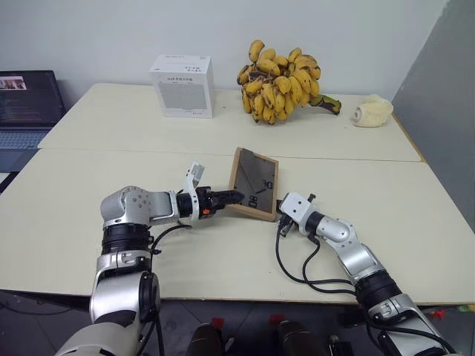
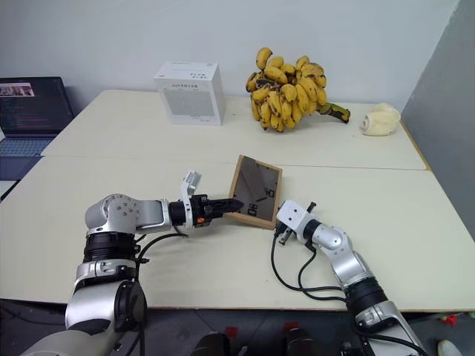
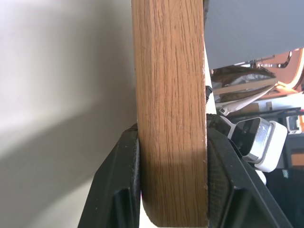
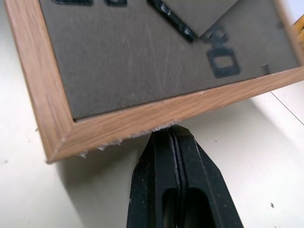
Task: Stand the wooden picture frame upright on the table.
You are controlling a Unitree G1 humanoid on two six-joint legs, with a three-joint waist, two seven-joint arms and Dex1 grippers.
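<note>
The wooden picture frame [image 1: 254,183] is tilted up off the table [image 1: 89,222], its dark grey back and fold-out stand facing me. My left gripper [image 1: 234,197] is shut on the frame's near left edge; in the left wrist view both black fingers [image 3: 118,185] clamp the light-wood rim [image 3: 171,95]. My right gripper [image 4: 171,131] is shut with nothing in it, and its tip touches the frame's lower wooden edge [image 4: 142,121] from beside the near right corner. The photo side is hidden.
A white box [image 1: 182,85] and a large bunch of bananas [image 1: 282,81] stand at the back of the table. A pale lumpy object [image 1: 372,111] lies at the far right. A laptop [image 1: 26,104] sits off the table's left. A seam [image 1: 111,150] crosses the tabletop.
</note>
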